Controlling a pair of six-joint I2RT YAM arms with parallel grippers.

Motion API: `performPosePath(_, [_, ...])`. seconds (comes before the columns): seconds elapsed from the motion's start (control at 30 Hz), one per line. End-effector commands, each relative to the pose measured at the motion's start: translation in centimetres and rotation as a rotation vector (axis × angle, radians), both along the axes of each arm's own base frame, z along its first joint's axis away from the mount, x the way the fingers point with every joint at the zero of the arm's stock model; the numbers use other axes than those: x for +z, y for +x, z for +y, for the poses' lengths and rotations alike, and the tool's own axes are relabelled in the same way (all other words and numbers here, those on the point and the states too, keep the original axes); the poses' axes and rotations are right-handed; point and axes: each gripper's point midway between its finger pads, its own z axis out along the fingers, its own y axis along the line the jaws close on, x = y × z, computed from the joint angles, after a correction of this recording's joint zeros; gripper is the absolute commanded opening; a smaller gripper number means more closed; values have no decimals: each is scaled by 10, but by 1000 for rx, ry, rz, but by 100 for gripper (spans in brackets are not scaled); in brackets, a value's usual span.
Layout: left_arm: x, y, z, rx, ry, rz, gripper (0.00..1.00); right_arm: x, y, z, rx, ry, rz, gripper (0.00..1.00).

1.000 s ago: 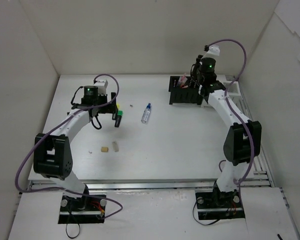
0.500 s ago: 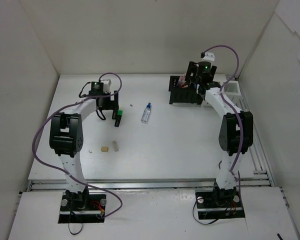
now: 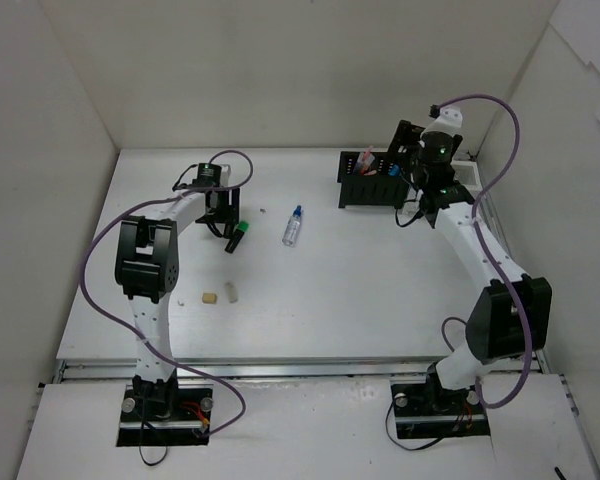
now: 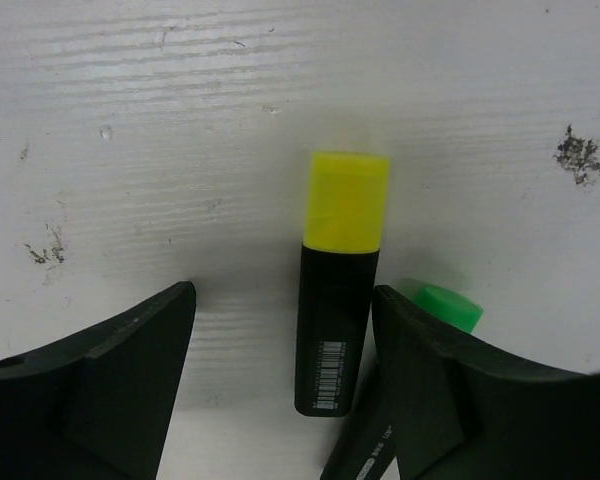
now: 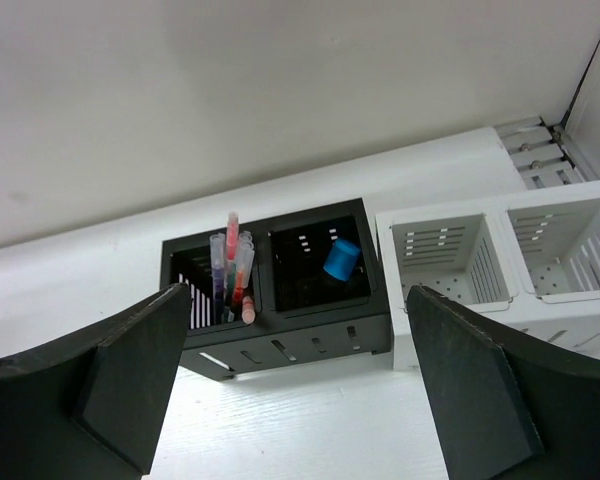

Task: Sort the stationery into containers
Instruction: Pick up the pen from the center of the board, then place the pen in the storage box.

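I see pens point(image 5: 230, 262) and a blue-capped highlighter point(image 5: 341, 259) in the black organiser point(image 5: 280, 342), nothing in the white bins point(image 5: 450, 262). My left gripper point(image 4: 282, 300), wide open and empty, straddles the yellow highlighter point(image 4: 340, 290); my right gripper point(image 5: 298, 300) is open, empty. The green highlighter point(image 4: 440, 307), bottle point(image 3: 293, 226) and erasers point(image 3: 231, 291) lie unsorted

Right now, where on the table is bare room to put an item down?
The widest bare patch lies between the bottle, the black organiser and the right arm. Another lies along the near edge, right of the erasers. It is crowded at the open left gripper, over the yellow highlighter and green highlighter, and around the white bins.
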Motion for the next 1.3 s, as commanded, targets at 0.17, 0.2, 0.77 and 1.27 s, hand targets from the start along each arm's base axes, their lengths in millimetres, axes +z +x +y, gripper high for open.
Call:
performPosePath(0.17, [24, 0, 0, 14, 34, -11, 50, 55, -30, -14, -58, 40, -169, 87])
performPosePath(0.2, [26, -1, -1, 10, 29, -15, 43, 56, -35, -14, -62, 45, -177, 87])
performPosePath(0.77, [136, -50, -49, -184, -22, -274, 0, 9, -135, 116, 414, 264, 15, 88])
performPosePath(1.27, [196, -167, -116, -405, -159, -479, 0, -4, -163, 255, 726, 511, 54, 96])
